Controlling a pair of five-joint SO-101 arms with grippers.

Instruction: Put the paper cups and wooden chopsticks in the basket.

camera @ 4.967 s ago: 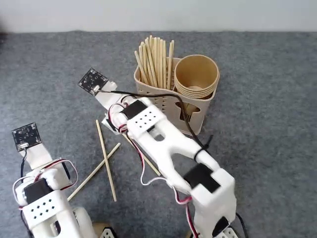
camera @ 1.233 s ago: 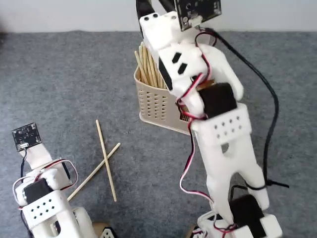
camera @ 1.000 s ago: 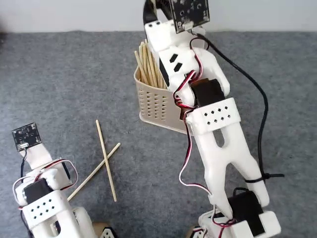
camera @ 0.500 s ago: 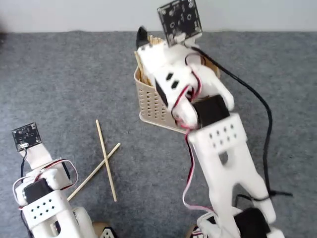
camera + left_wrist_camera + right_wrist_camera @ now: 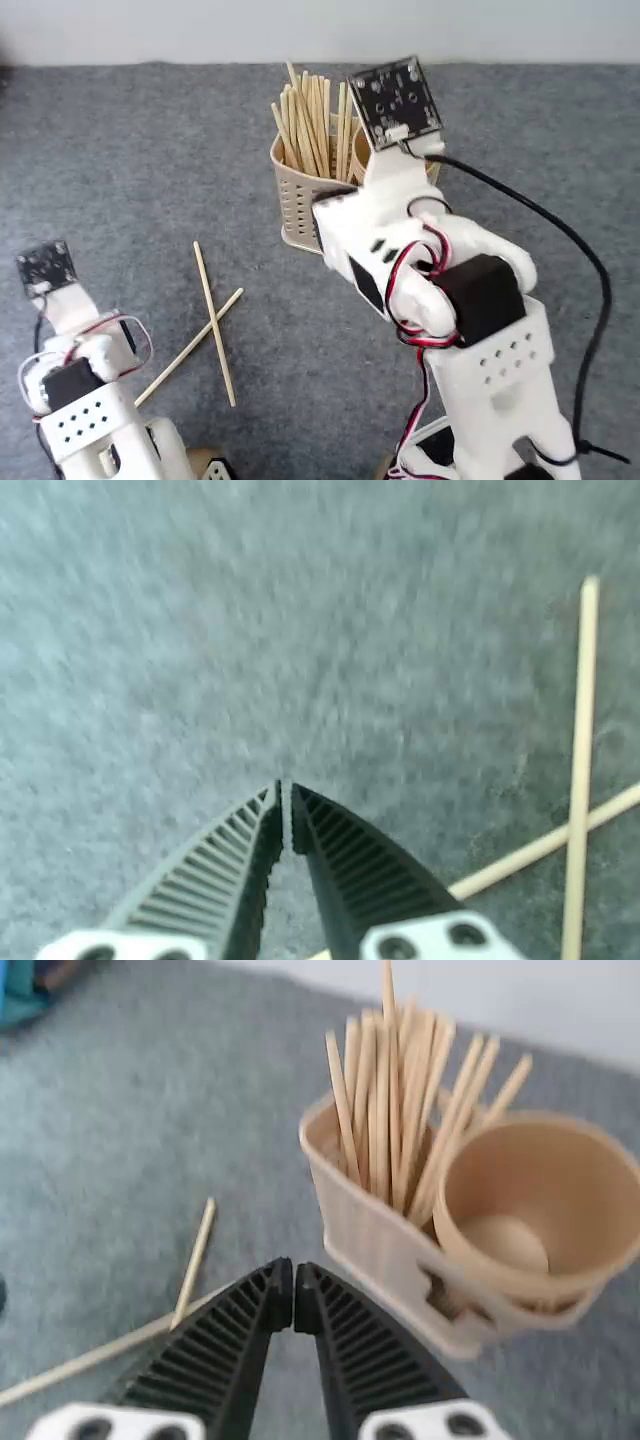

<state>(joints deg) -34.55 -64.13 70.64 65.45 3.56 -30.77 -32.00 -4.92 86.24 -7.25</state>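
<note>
- Right gripper (image 5: pixel 293 1280) was pinched closed, empty; basket (image 5: pixel 370 1240) with chopsticks (image 5: pixel 385 1110) and paper cups (image 5: pixel 540 1195) stood just ahead.
- Left gripper (image 5: pixel 286 798) was closed, empty; two loose chopsticks (image 5: pixel 584 730) lay crossed beside it.

2 white arms (image 5: pixel 497 395), black servos (image 5: pixel 480 295), red wires (image 5: pixel 403 275), black cable (image 5: pixel 545 222); ribbed black left hand (image 5: pixel 288 815)

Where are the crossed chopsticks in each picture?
High view: chopsticks on the mat, left of the basket.
Left wrist view: chopsticks just past the left gripper.
Right wrist view: chopsticks near the right gripper, beside the basket.
Shared landmark: the spot where the sticks cross.
</note>
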